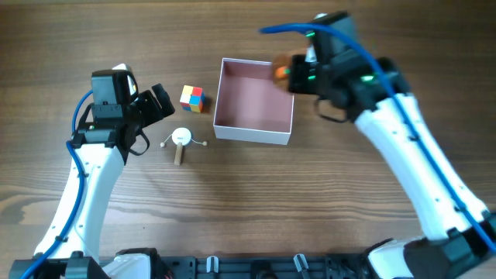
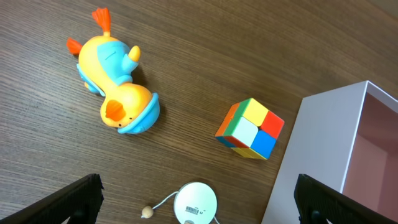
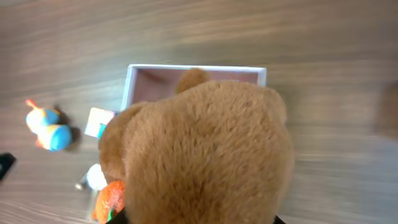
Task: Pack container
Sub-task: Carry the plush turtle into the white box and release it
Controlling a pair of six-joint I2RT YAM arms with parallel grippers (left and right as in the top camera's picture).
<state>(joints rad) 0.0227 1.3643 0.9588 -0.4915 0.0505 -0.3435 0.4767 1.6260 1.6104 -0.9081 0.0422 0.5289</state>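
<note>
The container [image 1: 252, 132], a square white box with a pink inside, sits at the table's middle back; its inside shows nothing in it. My right gripper [image 1: 296, 74] is shut on a brown plush toy [image 1: 279, 68] with an orange part and holds it over the box's far right corner. In the right wrist view the plush toy [image 3: 205, 155] fills the frame and hides the fingers, with the container [image 3: 199, 67] beyond it. My left gripper [image 2: 199, 208] is open and empty, over the table left of the container's wall [image 2: 317, 155].
A multicoloured cube [image 1: 192, 98] lies just left of the box. A white disc toy [image 1: 180, 138] with a wooden stick and beaded strings lies in front of the cube. An orange and blue duck [image 2: 115, 81] lies further left, hidden under my left arm in the overhead view.
</note>
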